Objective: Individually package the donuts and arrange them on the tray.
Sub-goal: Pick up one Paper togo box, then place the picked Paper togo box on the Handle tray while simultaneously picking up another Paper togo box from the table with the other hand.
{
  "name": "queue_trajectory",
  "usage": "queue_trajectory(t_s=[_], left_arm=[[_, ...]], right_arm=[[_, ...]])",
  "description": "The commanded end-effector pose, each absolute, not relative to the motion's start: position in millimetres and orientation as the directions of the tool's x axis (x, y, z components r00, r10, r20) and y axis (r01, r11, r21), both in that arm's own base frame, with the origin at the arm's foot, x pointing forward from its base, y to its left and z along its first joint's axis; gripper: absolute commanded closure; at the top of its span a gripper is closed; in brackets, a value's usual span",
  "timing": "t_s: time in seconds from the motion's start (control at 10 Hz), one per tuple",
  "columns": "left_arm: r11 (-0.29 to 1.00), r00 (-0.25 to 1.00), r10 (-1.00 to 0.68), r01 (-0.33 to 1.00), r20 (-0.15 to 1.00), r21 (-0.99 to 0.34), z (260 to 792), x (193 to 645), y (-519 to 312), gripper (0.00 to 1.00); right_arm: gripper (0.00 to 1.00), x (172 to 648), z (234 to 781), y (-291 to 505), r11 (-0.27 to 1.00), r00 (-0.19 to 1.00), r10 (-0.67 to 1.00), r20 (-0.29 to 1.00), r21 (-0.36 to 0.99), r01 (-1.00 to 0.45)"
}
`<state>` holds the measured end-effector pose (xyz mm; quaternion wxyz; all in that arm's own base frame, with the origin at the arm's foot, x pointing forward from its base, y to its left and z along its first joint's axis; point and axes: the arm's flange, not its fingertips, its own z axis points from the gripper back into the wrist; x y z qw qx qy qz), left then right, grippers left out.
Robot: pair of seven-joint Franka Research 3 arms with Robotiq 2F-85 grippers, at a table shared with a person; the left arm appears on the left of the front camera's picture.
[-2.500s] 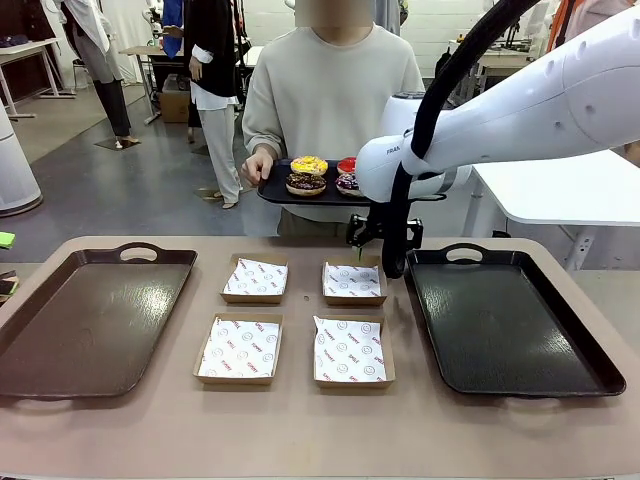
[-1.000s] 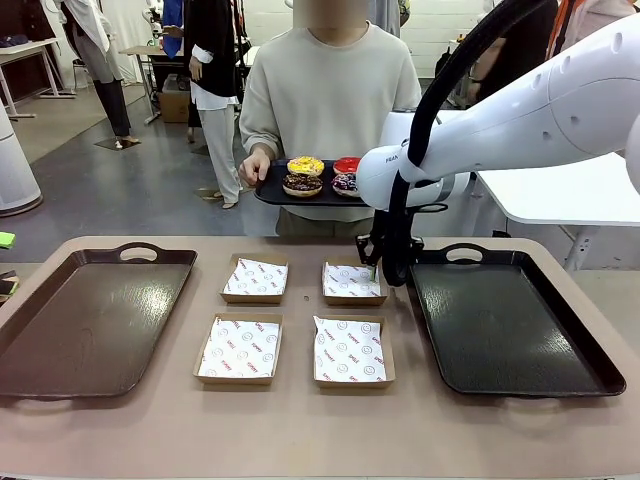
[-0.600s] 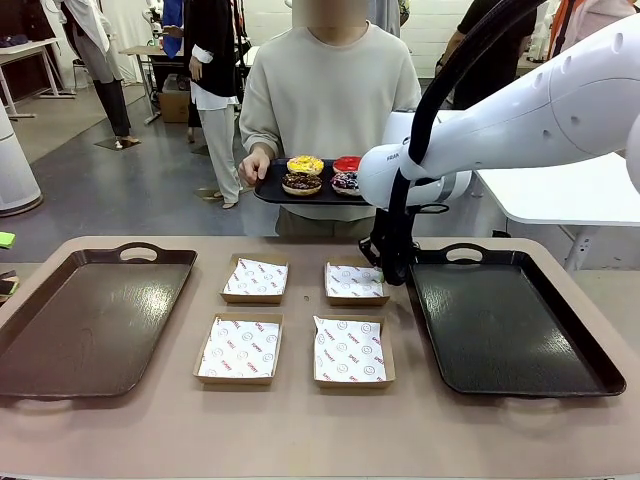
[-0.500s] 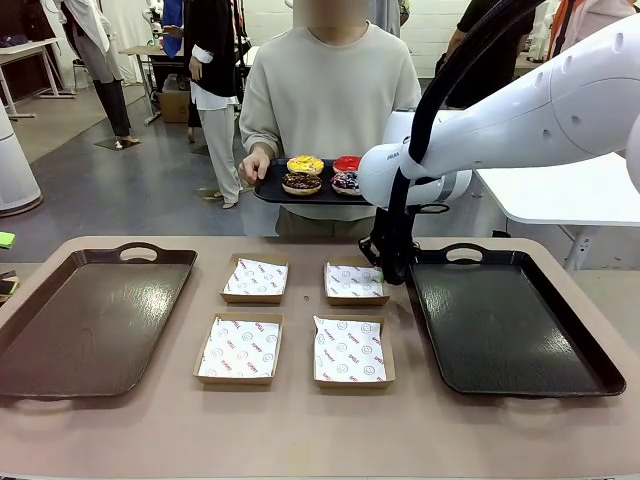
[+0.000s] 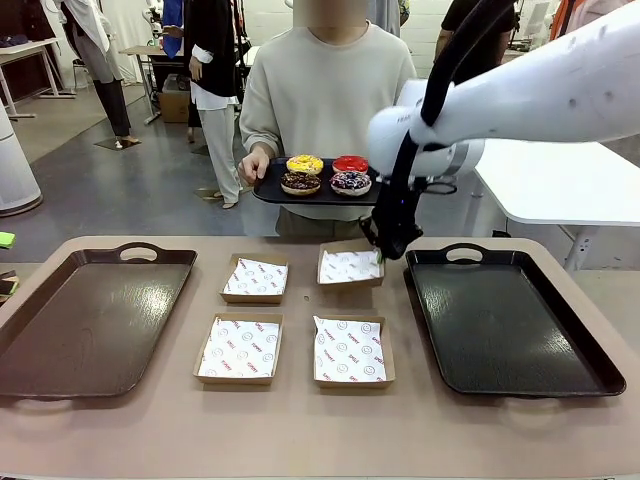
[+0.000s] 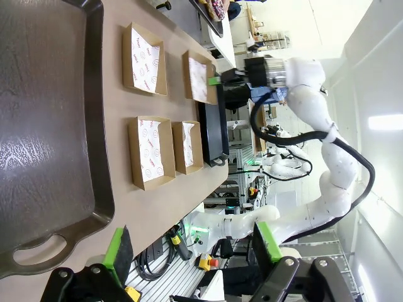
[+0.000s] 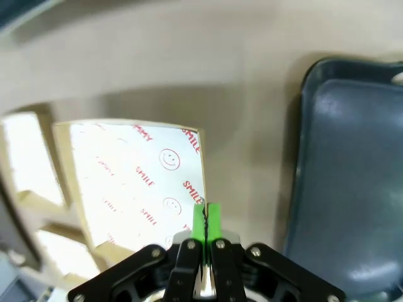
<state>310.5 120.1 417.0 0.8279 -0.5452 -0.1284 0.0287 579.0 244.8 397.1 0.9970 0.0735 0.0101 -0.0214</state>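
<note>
1. The right gripper (image 5: 380,256) is clamping shut on one corner of a paper-lined box (image 5: 350,267). It is holding the box tilted, seemingly just clear of the tabletop (image 5: 300,430), beside the right tray (image 5: 510,320).
2. The left gripper (image 6: 192,244) is hovering empty, jaws wide apart, above the handle end of the left tray (image 6: 56,126).
3. The four donuts (image 5: 305,164) are sitting on a platter (image 5: 268,193) that a person's hand (image 5: 254,166) is holding beyond the tabletop; none is boxed yet.
4. Risk: the pinch is catching one thin corner, so the box may swing or slip out. It is gripping the card, not the liner alone; a liner-only grip would pull the paper free.
</note>
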Motion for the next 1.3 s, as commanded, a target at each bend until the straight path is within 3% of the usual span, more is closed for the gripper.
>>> queue_trajectory(t_s=[0.0,0.4,0.6,0.7,1.2], left_arm=[[0.39,0.964,0.19,0.101,0.188,-0.915,418.1,310.0,121.5,0.0],[0.39,0.964,0.19,0.101,0.188,-0.915,418.1,310.0,121.5,0.0],[0.39,0.964,0.19,0.101,0.188,-0.915,418.1,310.0,121.5,0.0],[0.39,0.964,0.19,0.101,0.188,-0.915,418.1,310.0,121.5,0.0],[0.39,0.964,0.19,0.101,0.188,-0.915,418.1,310.0,121.5,0.0]], right_arm=[[1.0,567.1,442.5,239.2,0.988,1.0,0.015,0.002,0.151,-0.015],[1.0,568.8,502.9,250.6,0.994,0.997,0.071,-0.012,0.088,-0.069],[1.0,571.1,507.0,252.7,0.994,0.995,0.102,-0.022,0.044,-0.101],[1.0,558.8,508.4,248.5,0.993,0.998,0.062,-0.005,0.1,-0.061],[1.0,558.8,508.4,248.5,0.993,0.998,0.062,-0.005,0.1,-0.061]])
